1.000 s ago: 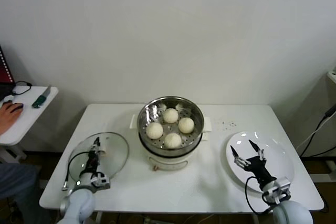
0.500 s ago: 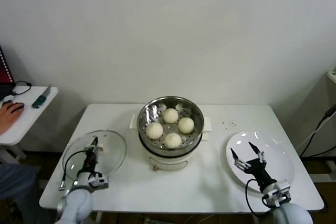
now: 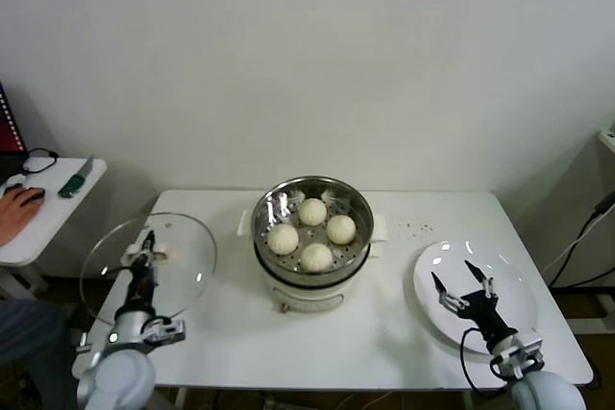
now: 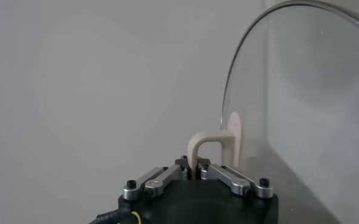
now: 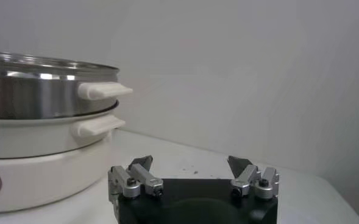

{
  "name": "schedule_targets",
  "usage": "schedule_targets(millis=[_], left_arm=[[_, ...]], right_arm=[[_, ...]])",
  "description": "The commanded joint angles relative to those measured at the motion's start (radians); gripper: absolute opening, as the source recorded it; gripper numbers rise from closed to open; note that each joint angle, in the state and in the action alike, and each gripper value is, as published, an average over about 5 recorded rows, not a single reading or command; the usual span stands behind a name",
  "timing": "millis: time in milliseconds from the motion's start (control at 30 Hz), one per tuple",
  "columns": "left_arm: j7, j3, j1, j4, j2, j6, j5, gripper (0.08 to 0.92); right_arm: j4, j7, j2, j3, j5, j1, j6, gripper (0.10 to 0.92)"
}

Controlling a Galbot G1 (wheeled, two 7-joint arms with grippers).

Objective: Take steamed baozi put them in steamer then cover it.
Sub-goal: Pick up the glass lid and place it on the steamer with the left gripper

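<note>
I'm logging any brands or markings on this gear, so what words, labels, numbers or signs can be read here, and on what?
None can be read.
Steamer and its white pot base: no legible text; only a plain ring mark shows on the base in the right wrist view.
Glass cover, held by the left gripper: no marking.
White plate: blank.

Steamer [image 3: 312, 237] stands mid-table [image 3: 384, 333] with four baozi [image 3: 312, 233] in its basket. Glass cover [image 3: 149, 266] sits to its left, raised and tilted over the table's left edge. Plate [image 3: 509, 280] lies at the right.
</note>
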Motion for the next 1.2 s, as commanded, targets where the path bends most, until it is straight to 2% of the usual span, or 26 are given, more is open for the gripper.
schedule_targets(millis=[33,200,333,500,600,733,867,1200], left_arm=[[0.024,0.067,0.042,-0.274,0.151,0.177,-0.096,0.151],[0.102,0.238,-0.086,-0.309,0.234,0.285,-0.099,0.151],[0.201,0.410,-0.241,-0.282,0.234,0.341,-0.056,0.151],[0.339,0.564,-0.414,-0.196,0.119,0.393,0.012,0.151],[0.385,0.619,-0.473,-0.142,0.035,0.406,0.057,0.151],[0.399,0.672,-0.524,-0.075,-0.057,0.418,0.095,0.151],[0.392,0.711,-0.568,-0.017,-0.117,0.425,0.104,0.151],[0.379,0.761,-0.617,0.101,-0.238,0.425,0.143,0.151]], right_arm=[[-0.019,0.001,-0.020,-0.012,-0.012,0.015,0.001,0.823],[-0.034,0.003,-0.012,-0.029,-0.030,0.033,-0.001,0.823],[-0.048,0.003,-0.002,-0.033,-0.043,0.043,-0.001,0.823],[-0.059,0.004,0.003,-0.028,-0.058,0.049,0.002,0.823],[-0.063,0.005,0.000,-0.021,-0.067,0.048,0.002,0.823],[-0.069,0.005,-0.009,0.000,-0.068,0.040,0.004,0.823],[-0.069,0.006,-0.012,0.017,-0.068,0.032,0.006,0.823],[-0.072,0.006,-0.007,0.043,-0.074,0.019,0.010,0.823]])
